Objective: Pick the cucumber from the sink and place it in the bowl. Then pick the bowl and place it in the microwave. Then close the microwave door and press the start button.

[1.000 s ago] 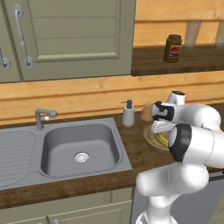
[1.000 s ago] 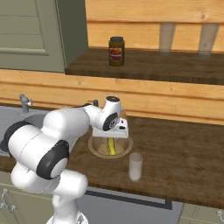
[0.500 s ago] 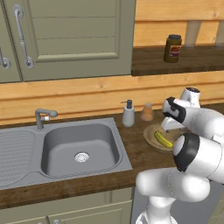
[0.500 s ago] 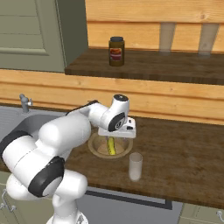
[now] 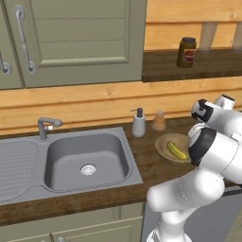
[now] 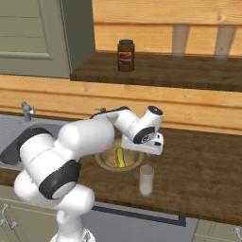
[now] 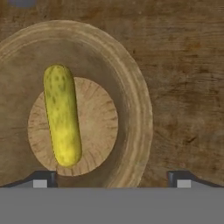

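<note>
The yellow-green cucumber lies inside the tan wooden bowl, across its flat bottom. Bowl and cucumber sit on the dark wooden counter right of the sink. My gripper hangs open just above the bowl, its fingertips spread wide, one over the bowl's inside and the other past the rim. Nothing is between them. From the right base camera, my hand hovers over the bowl's right rim, to the right of the cucumber. The microwave and its door are out of view.
A soap dispenser and a small tan shaker stand behind the bowl. A clear glass stands close to the bowl near the counter's front edge. A jar sits on the shelf above. The tap is left of the basin.
My hand has shifted to the right over the bowl, towards its rim. The cucumber and the bowl have stayed where they were.
</note>
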Controlling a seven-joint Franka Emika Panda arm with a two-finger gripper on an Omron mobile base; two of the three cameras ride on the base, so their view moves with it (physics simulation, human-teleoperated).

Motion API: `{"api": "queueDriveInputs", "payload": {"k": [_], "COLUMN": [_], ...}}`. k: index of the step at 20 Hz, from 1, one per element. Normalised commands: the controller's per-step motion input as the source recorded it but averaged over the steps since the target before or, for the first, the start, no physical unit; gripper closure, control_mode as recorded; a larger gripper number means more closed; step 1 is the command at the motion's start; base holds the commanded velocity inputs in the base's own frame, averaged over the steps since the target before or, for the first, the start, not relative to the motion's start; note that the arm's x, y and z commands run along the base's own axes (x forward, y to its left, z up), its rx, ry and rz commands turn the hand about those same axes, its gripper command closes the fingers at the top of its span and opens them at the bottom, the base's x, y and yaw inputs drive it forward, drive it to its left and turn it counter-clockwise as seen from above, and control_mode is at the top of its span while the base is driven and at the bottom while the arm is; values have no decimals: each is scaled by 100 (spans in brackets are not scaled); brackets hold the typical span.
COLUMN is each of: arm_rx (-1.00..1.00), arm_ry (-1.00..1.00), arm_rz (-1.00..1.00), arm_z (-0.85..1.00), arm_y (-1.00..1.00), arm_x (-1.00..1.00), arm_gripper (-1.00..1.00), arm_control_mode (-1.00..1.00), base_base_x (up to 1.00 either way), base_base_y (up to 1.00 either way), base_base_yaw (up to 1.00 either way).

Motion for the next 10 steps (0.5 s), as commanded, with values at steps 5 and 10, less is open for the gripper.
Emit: {"api": "queueDriveInputs", "payload": {"k": [5,10], "arm_rx": [3,0], "arm_ry": [5,0], "arm_rz": [0,0], "arm_z": [-14,-42], "arm_y": [-16,0], "arm_x": [15,19], "arm_gripper": [-100,-100], "arm_control_mode": [-100,-100], "base_base_x": [0,0], "base_base_y": [0,0], "base_base_yaw": [0,0]}}
